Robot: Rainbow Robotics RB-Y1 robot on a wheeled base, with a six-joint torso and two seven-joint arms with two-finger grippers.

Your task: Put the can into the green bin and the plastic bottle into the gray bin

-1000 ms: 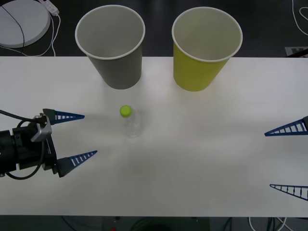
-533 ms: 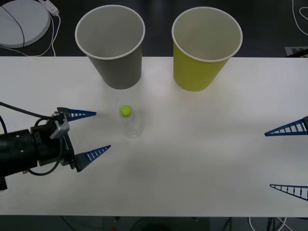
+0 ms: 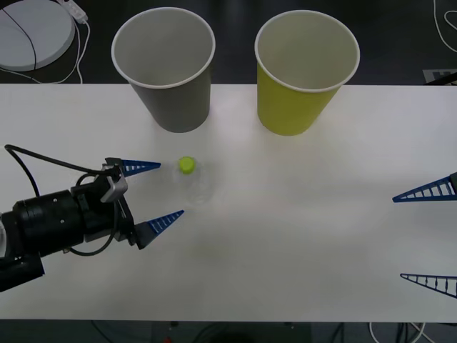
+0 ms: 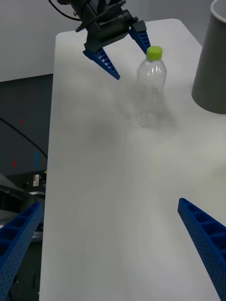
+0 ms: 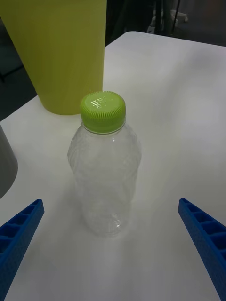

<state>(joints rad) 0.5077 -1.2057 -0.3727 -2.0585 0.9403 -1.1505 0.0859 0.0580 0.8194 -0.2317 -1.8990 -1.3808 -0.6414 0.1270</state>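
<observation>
A: Item one?
B: The plastic bottle [image 3: 193, 183]: clear, crinkled walls, ribbed lime-green cap with raised lettering too small to read. Upright on the white table [image 3: 300, 229], in front of the gray bin [image 3: 166, 68].

A: The bins?
B: Gray bin and green bin [image 3: 303, 71]: tapered paper cups, white inside, rolled white rims, side by side at the table's far edge, apart.

A: Grippers?
B: Left gripper [image 3: 157, 191]: blue ribbed tapered fingers spread wide, just beside the bottle on its left, tips either side of it, not touching. Right gripper [image 3: 427, 236]: fingers spread, at the table's right edge, well apart from everything.

A: Other?
B: Black cable [image 3: 43, 161] looping over the left arm.
</observation>
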